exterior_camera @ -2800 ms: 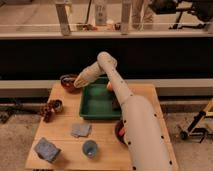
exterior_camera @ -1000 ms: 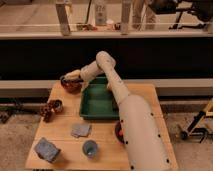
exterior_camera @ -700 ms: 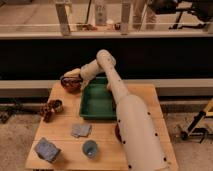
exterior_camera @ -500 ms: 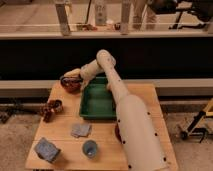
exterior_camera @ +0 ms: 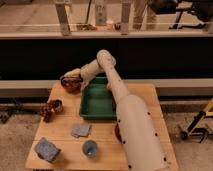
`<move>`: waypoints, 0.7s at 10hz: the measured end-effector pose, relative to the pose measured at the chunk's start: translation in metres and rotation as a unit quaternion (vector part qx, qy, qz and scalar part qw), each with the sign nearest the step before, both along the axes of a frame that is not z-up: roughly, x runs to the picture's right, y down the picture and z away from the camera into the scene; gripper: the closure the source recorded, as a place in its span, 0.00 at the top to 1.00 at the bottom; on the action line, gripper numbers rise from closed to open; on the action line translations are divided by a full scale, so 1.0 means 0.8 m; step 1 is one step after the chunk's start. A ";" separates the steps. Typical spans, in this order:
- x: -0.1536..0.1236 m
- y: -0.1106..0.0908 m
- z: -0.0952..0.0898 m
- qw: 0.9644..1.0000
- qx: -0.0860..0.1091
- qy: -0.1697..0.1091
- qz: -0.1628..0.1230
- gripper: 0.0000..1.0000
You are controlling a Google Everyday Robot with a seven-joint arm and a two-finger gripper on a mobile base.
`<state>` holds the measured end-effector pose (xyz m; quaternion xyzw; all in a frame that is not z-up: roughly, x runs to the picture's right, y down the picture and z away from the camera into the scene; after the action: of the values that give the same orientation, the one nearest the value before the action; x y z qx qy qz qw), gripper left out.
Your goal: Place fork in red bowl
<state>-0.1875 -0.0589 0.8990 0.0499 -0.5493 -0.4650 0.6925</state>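
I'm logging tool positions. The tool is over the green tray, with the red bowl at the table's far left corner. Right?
Not quite. The camera view shows the tool over the red bowl at the table's far left corner, not over the green tray, which lies just to the right.

Single white tubular robot arm [exterior_camera: 131,120] runs up from the bottom right and narrows to an elbow joint [exterior_camera: 105,58] at the top centre. There it folds back down and to the left. Two-finger gripper [exterior_camera: 71,79] sits at the far left end, low and pointing left. Fingers look spread, as far as I can tell.
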 end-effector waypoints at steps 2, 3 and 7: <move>0.000 0.000 0.000 1.000 0.000 0.000 0.000 0.80; -0.001 0.000 0.000 1.000 0.000 0.000 0.000 0.80; -0.001 0.000 0.000 1.000 0.000 0.000 0.000 0.80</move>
<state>-0.1880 -0.0586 0.8991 0.0496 -0.5493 -0.4653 0.6923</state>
